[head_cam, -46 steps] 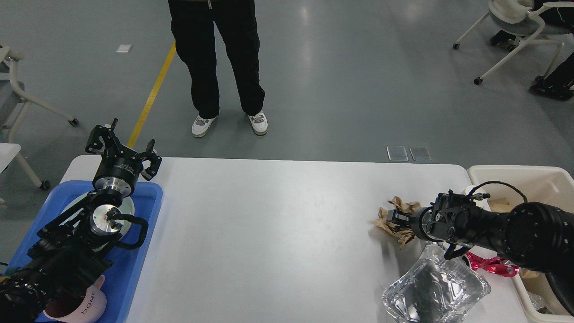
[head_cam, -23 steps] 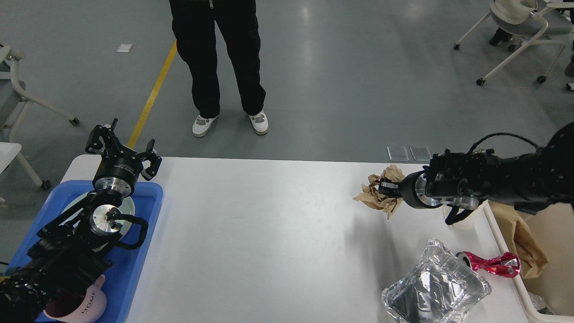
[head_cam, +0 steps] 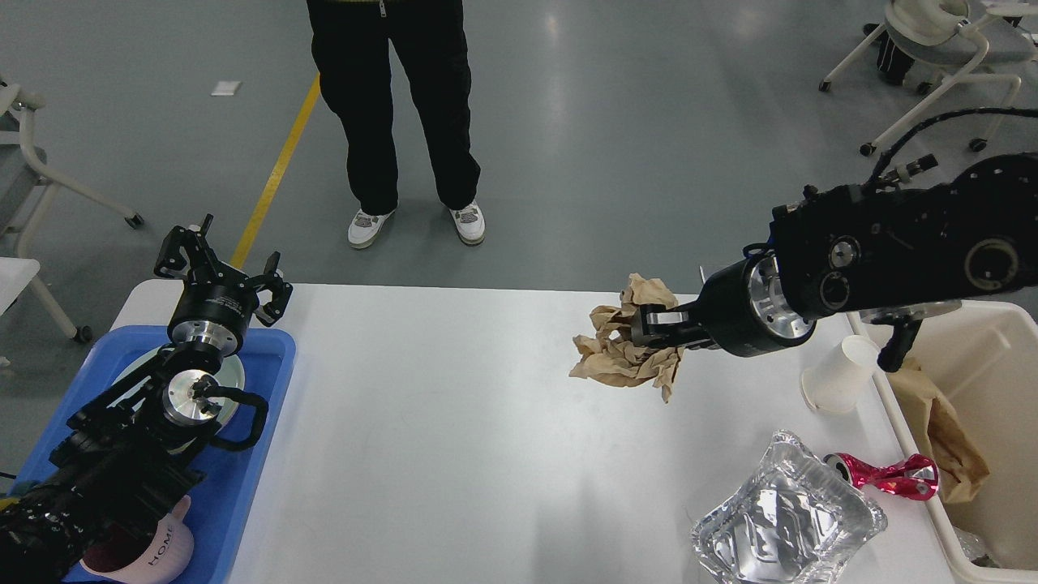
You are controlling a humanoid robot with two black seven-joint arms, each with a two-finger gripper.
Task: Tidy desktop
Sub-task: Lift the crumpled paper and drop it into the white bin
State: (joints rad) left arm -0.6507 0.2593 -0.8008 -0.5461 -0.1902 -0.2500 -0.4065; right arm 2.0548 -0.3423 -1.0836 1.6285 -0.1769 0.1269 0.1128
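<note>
Across the view, left to right, runs the desktop's [head_cam: 486, 422] long axis.

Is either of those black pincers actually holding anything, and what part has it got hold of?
Yes. The right pincer grips the crumpled brown paper by its right side, lifted above the desktop. The left pincer is open and holds nothing.

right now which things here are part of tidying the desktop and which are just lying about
Part of the job:
- white rectangular desktop
- crumpled brown paper wad, held in the right gripper
- white paper cup
- crushed silver foil container
- crushed red can
- cream plastic bin

Just lying about:
- blue plastic tray with its pink mug
- white wheeled chair
- left gripper, open, idle
</note>
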